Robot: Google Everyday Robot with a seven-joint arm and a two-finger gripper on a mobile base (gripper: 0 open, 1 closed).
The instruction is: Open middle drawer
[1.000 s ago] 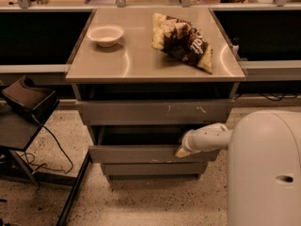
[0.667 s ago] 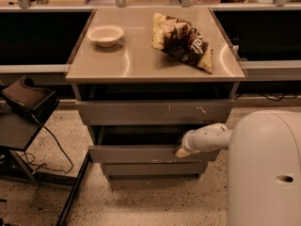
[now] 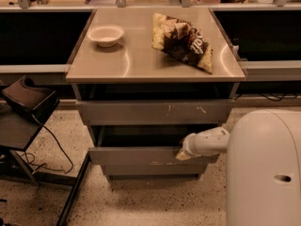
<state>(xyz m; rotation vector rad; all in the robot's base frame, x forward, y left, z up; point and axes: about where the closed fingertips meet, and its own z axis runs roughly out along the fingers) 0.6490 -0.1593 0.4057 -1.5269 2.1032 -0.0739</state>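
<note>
The middle drawer (image 3: 141, 157) is a wide grey front with faint scuffs at its lower edge. It stands out a little from the cabinet, with a dark gap above it. My gripper (image 3: 182, 154) is at the end of the white arm (image 3: 207, 142). It sits at the top edge of that front, near its right end, and touches or nearly touches it. Above is the larger grey front (image 3: 155, 112) with pale scratch marks. Below is the shortest front (image 3: 150, 176).
On the cabinet top (image 3: 141, 62) are a white bowl (image 3: 106, 35) and a chip bag (image 3: 183, 41). My white arm (image 3: 265, 173) fills the lower right. A dark table with cables (image 3: 28, 107) stands at the left. The floor is speckled.
</note>
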